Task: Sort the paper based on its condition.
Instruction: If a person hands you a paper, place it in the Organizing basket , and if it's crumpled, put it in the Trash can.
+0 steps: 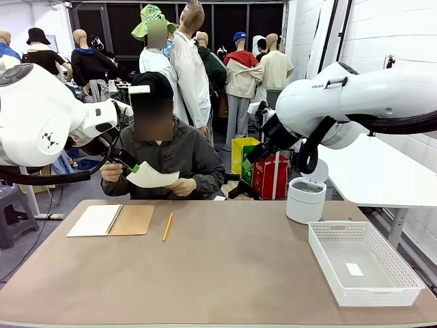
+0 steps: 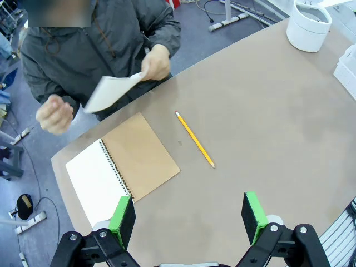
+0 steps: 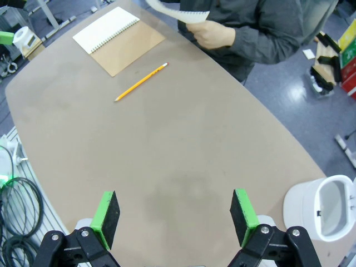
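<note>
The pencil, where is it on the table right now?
In the front view the pencil lies on the table's left part, just right of the notepad, in front of the person.

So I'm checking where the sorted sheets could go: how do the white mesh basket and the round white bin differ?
The white mesh basket is rectangular, low and wide with perforated walls; the round white bin is cylindrical, taller for its width, with solid walls. The basket sits nearer the robot's side, the bin farther back, toward the person. The basket holds a small white scrap; the bin's inside cannot be made out. Both are white, open-topped and stand on the table's right side.
</note>
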Robot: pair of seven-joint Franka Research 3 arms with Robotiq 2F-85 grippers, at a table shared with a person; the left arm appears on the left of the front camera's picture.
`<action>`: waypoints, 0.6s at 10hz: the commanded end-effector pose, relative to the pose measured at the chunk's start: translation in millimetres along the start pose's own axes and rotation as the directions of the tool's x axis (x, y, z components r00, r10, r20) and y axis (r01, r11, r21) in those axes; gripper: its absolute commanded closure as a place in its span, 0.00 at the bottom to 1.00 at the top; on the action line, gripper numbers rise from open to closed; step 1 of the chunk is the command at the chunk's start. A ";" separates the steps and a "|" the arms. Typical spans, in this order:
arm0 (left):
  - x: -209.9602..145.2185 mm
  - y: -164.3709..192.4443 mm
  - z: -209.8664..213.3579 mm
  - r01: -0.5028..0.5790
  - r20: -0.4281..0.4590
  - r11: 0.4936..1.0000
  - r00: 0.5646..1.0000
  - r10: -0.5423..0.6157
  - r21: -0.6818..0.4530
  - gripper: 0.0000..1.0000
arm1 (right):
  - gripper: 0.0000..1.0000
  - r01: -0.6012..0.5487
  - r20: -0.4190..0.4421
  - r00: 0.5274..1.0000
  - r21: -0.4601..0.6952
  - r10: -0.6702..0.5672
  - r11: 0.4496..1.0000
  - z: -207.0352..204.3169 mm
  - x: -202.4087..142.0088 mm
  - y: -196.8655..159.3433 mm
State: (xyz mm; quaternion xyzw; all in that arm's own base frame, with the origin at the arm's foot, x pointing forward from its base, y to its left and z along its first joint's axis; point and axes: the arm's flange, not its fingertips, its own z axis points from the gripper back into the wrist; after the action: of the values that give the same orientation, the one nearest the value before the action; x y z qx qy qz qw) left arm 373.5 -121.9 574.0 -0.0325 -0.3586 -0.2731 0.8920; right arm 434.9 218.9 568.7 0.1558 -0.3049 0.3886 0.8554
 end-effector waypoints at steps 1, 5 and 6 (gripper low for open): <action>0.0 0.9 0.6 0.001 0.002 1.000 1.000 -0.001 -0.001 0.00 | 0.00 0.001 -0.001 1.000 0.001 -0.001 1.000 -1.7 0.2 -0.3; 0.0 0.9 0.6 0.001 0.002 1.000 1.000 -0.001 -0.001 0.00 | 0.00 0.087 -0.007 0.996 0.028 -0.086 0.996 -1.9 -0.6 -1.6; 0.0 0.9 0.6 0.001 0.002 1.000 1.000 -0.001 -0.001 0.00 | 0.00 0.202 -0.024 0.979 0.065 -0.201 0.977 -5.9 -2.9 -6.6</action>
State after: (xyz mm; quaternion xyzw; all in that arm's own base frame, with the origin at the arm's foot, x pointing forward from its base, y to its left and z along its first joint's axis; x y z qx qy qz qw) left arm 373.5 -121.9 574.1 -0.0325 -0.3586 -0.2732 0.8920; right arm 435.8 217.5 564.4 0.1754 -0.2880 0.3556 0.8717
